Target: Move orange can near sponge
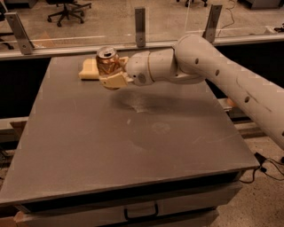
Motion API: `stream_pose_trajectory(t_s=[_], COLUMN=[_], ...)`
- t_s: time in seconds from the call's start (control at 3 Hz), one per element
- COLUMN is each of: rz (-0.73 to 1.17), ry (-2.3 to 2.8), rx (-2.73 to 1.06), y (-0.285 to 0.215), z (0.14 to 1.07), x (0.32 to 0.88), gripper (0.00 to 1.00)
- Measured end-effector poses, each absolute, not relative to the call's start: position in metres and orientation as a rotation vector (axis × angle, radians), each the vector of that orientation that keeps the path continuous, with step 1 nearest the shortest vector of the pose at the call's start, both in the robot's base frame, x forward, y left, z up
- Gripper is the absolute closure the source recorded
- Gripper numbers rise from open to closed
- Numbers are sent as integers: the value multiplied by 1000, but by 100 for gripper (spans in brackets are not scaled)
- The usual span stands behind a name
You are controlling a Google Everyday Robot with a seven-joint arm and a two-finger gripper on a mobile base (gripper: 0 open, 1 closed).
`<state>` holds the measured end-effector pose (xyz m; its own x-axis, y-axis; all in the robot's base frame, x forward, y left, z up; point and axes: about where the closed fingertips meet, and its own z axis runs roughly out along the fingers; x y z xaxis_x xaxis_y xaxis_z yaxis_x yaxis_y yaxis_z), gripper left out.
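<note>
My gripper is shut on the orange can, which is upright with its silver top and pull tab showing. I hold it near the far edge of the grey table, left of centre, a little above the surface. The pale yellow sponge lies flat on the table just left of and behind the can, partly hidden by it. The white arm reaches in from the right.
A glass barrier with metal posts runs along the table's far edge. A drawer handle shows below the front edge. Office chairs stand on the floor beyond the glass.
</note>
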<state>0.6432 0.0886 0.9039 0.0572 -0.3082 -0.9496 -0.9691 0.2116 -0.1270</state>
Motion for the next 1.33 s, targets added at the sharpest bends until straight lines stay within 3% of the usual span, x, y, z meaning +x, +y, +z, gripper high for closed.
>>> stream_pose_trajectory(t_s=[0.33,0.67,1.33], rz=[796,768,771], ry=[1499,1569,1606], rx=[-1197,-1123,-1031], y=[85,90,104], z=[889,876,861], x=[691,722,743], gripper=[100,82,36])
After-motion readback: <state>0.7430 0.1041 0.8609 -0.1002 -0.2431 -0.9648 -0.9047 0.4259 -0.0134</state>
